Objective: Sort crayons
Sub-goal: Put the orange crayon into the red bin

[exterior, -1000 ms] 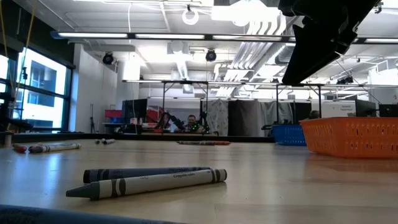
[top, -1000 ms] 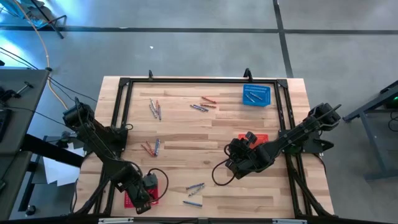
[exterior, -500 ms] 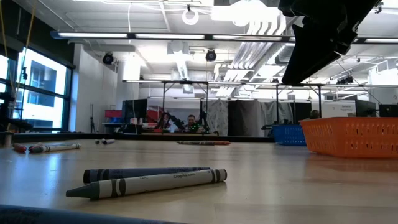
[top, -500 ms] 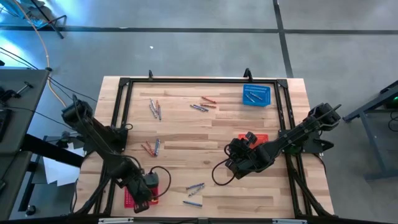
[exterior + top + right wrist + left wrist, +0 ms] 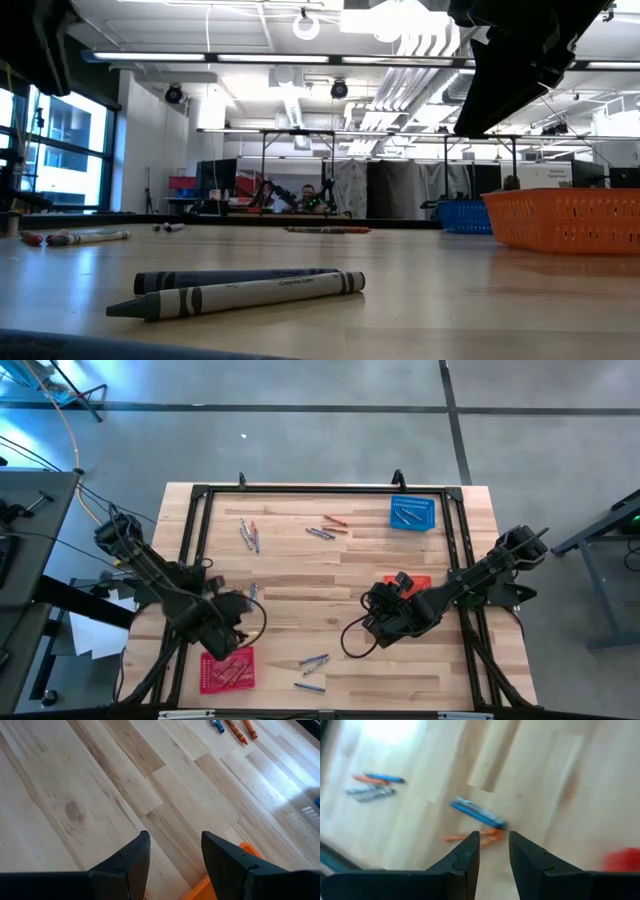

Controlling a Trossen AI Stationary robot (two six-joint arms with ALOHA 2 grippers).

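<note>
My left gripper point(image 5: 238, 612) has swung up off the red basket point(image 5: 227, 669) at the near-left corner and now hangs by the small crayon cluster point(image 5: 243, 596). Basket now mostly uncovered. My left arm point(image 5: 35, 45) has entered the low view's upper left corner.

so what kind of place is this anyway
Probably a robotics lab or workshop: a pale wooden worktable under long ceiling strip lights, with exposed white ceiling ducts and dark metal equipment frames behind.
</note>
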